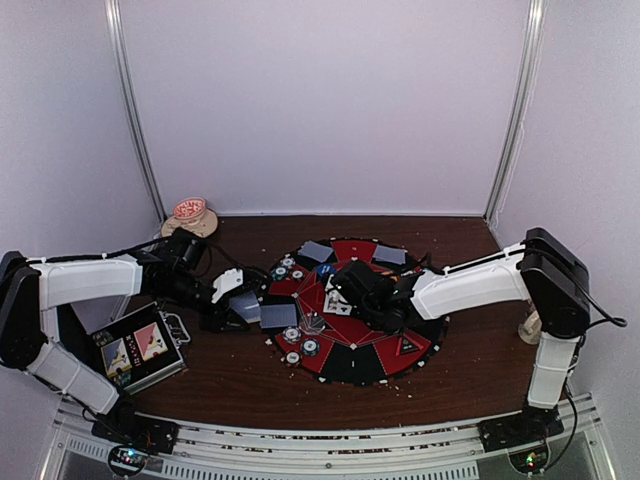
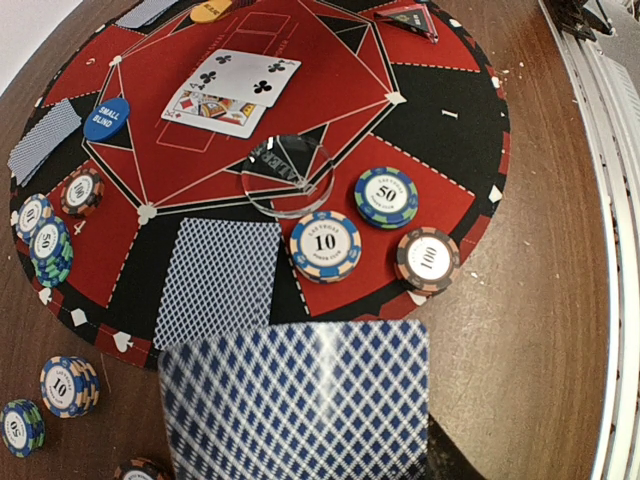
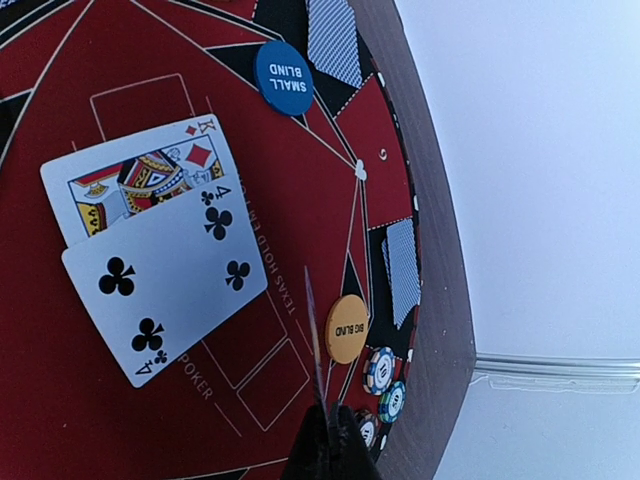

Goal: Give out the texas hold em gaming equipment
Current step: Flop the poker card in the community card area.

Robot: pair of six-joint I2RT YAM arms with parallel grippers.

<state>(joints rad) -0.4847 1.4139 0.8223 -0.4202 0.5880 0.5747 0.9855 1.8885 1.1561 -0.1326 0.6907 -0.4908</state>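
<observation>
Blue-diamond-backed playing card (image 2: pixel 295 400) clamped in left pincer (image 1: pixel 252 310), bottom centre, below round red-black mat (image 2: pixel 440 120); edge-on card (image 3: pixel 316 330) clamped in right pincer (image 3: pixel 325 445).

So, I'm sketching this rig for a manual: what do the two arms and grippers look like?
Left arm and right arm: white boxy link shells, black joints and bases, thin black cables. Left gripper and right gripper: mostly black.

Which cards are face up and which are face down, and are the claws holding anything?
left claw, shut on blue-backed card
right claw, shut on edge-on card
king of diamonds, face up
four of clubs, face up, overlapping the king
card on mat, face down
</observation>
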